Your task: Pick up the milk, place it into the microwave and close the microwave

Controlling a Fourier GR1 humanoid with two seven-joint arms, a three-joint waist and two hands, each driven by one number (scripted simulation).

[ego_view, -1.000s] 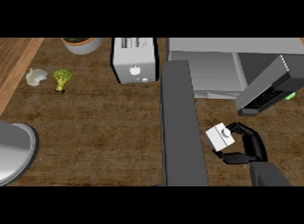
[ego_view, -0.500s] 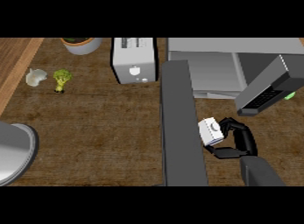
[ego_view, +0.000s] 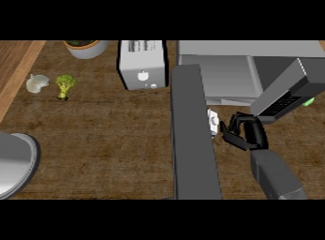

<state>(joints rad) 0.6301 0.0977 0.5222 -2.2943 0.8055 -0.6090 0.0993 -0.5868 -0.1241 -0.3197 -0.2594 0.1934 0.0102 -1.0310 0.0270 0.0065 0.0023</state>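
The milk (ego_view: 212, 123) is a small white carton, and only a sliver of it shows beside the microwave's open door (ego_view: 192, 136), a long dark bar running down the counter. My right hand (ego_view: 245, 133) is to the right of the carton, off it, just in front of the microwave's grey opening (ego_view: 224, 79). The microwave's dark control panel (ego_view: 289, 93), with a green object partly hidden behind it, juts out just above and to the right of the hand. My left hand shows in no view.
A white toaster (ego_view: 143, 70) stands left of the microwave, with a plant pot (ego_view: 87, 47) behind it. A broccoli floret (ego_view: 64, 86) and a pale garlic bulb (ego_view: 37, 83) lie at the far left. A large grey round vessel (ego_view: 6, 161) fills the lower left corner.
My right hand has carried the milk up and to the left, from the open counter towards the microwave's opening, until the carton sits against the open door.
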